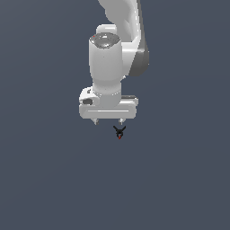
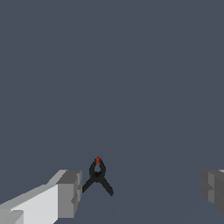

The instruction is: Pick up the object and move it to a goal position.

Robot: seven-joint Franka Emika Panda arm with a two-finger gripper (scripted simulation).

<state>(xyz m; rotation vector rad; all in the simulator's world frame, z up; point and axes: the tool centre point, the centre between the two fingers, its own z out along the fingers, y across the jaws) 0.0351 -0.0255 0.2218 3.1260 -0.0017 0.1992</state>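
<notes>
The object (image 1: 119, 132) is a tiny black thing with small prongs and a red tip, lying on the dark grey floor. In the exterior view it sits just below the white gripper (image 1: 108, 121), under the fingertip on the exterior view's right. The gripper is open, its two short fingers spread wide apart. In the wrist view the object (image 2: 98, 176) lies close beside one grey finger pad (image 2: 69, 194), while the other pad (image 2: 213, 189) stands far off. Nothing is held between the fingers.
A plain dark grey surface (image 1: 179, 179) fills both views. The white arm (image 1: 117, 40) rises behind the gripper toward the top of the exterior view. No goal marker or other object shows.
</notes>
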